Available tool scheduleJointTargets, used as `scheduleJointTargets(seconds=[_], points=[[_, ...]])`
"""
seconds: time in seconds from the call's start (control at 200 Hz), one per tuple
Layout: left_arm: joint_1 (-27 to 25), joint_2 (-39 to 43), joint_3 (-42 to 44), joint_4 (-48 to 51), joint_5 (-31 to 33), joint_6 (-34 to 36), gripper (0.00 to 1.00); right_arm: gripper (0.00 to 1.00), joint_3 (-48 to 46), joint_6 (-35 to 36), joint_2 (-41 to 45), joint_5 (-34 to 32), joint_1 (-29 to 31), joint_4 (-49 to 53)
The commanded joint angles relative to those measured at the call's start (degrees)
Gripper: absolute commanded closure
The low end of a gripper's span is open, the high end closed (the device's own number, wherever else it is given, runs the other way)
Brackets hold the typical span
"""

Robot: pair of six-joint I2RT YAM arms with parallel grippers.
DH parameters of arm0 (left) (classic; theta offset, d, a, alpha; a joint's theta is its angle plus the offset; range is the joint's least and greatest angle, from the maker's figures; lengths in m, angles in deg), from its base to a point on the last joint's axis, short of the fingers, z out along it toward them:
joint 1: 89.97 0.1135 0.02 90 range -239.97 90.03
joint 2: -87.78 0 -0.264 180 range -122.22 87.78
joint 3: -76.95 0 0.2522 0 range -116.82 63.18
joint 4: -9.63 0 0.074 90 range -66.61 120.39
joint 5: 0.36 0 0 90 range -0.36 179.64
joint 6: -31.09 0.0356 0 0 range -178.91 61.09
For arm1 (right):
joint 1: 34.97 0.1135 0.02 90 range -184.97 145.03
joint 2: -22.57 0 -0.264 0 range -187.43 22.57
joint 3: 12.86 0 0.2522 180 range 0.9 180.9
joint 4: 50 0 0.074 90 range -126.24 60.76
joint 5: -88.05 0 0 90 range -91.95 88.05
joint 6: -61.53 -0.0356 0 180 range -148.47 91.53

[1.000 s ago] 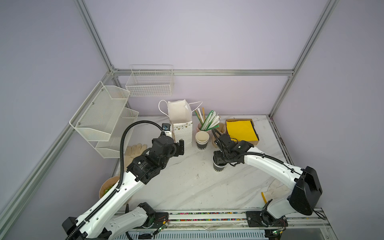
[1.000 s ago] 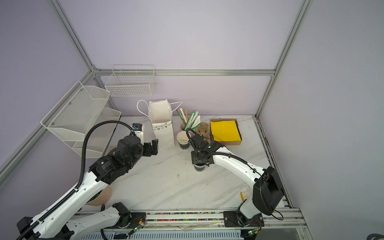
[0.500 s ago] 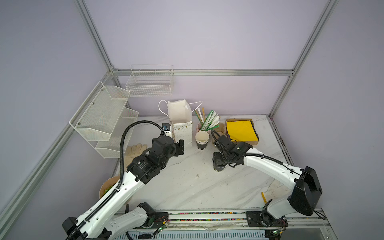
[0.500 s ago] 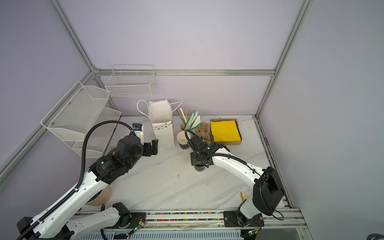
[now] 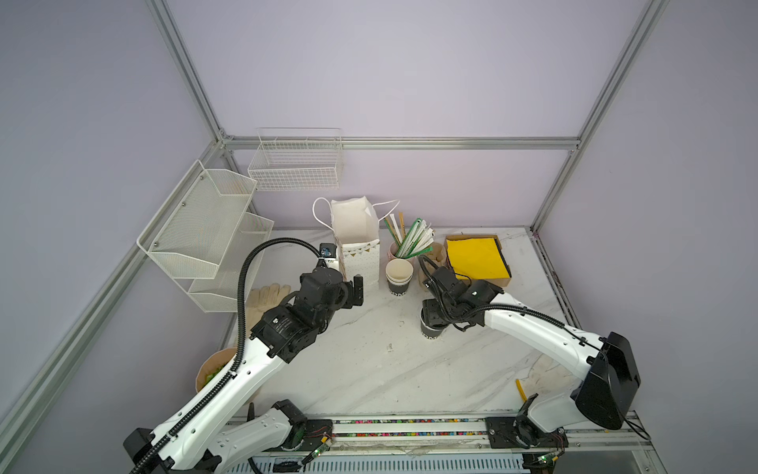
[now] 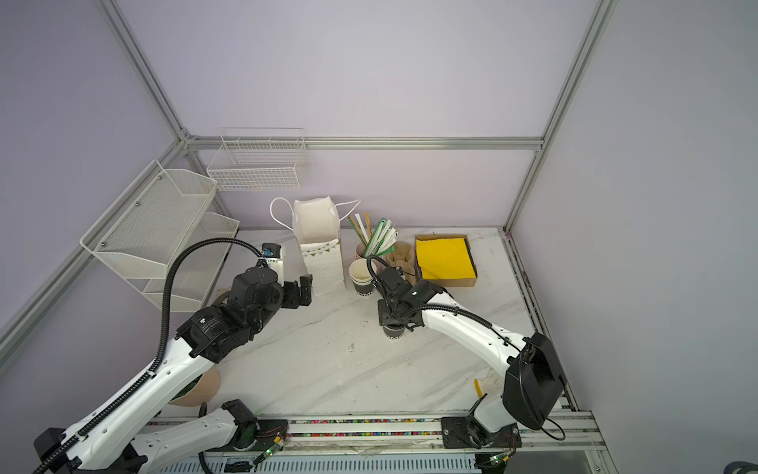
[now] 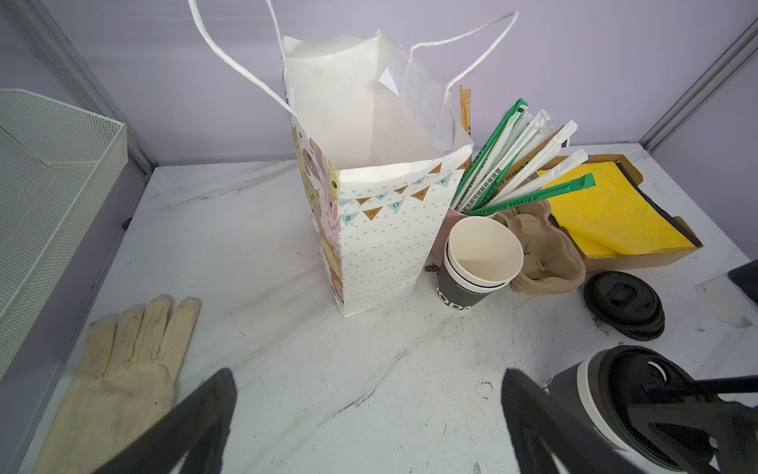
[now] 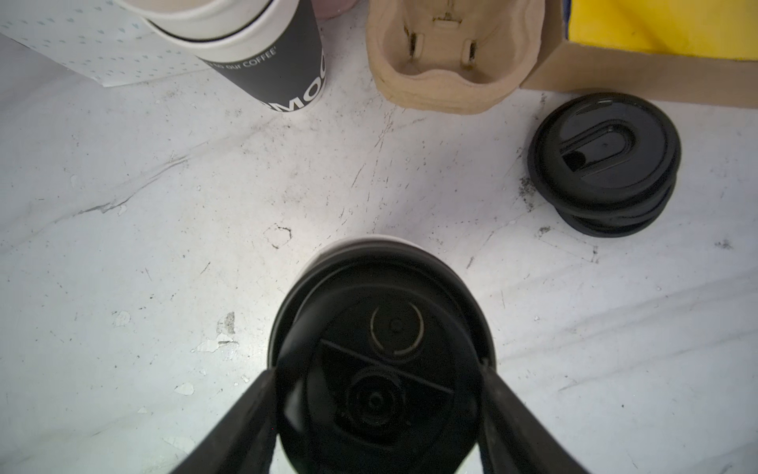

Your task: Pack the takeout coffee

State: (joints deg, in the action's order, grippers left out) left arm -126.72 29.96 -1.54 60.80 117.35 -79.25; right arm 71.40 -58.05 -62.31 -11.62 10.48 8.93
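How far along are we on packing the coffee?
Done: the lid is on the takeout coffee cup, upright on the table. In hand: the right gripper clasps the lid. Remaining: move the cup into the open paper bag; the left gripper hangs open.

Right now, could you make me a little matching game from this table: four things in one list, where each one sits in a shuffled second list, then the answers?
Things
1. black paper cup with a black lid
2. tall white paper gift bag
3. cream fabric glove
4. stack of black plastic lids

Places
A. lying flat beside the white mesh shelf
B. on the marble table, near the cardboard box of yellow napkins
C. between the fingers of the right tool
D. standing open beside the nested paper cups

Pairs: 1-C, 2-D, 3-A, 4-B
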Motion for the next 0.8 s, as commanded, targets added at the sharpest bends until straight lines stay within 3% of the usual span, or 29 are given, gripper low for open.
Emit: scheduleJointTargets(seconds=[0.0, 0.795], points=[[0.42, 0.10, 1.76, -1.53, 0.08, 0.83, 0.00, 0.49, -0.86, -1.18, 0.93, -0.01, 0.52, 0.37], [0.91, -0.40, 1.57, -1.48, -0.28, 0.91, 0.00, 0.49, -0.54, -0.48, -1.73, -0.02, 0.52, -1.37]])
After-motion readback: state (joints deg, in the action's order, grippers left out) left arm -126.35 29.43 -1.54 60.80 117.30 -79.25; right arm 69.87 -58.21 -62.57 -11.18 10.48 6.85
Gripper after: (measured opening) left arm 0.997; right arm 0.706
